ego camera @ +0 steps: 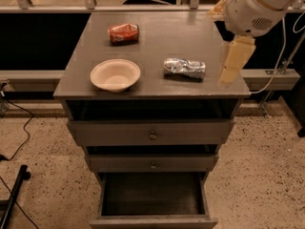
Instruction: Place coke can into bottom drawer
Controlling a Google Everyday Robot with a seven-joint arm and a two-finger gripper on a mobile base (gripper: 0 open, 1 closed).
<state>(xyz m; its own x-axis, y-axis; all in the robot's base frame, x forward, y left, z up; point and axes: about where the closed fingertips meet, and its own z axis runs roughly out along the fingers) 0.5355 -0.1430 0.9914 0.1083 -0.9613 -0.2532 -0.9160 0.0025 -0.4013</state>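
The red coke can [124, 33] lies on its side at the back left of the grey cabinet top [157, 42]. The bottom drawer [152, 221] is pulled open, and the part of its dark inside that shows holds nothing. My gripper [220, 44] hangs from the white arm at the upper right, over the right edge of the cabinet top. It is open and holds nothing. It is well to the right of the coke can and just right of the silver can.
A crushed silver can [184, 68] lies on the right middle of the top. A white bowl [115, 74] sits at the front left. Two shallower drawers with small knobs [152, 136] are partly open above the open one. Cables lie on the floor at the left.
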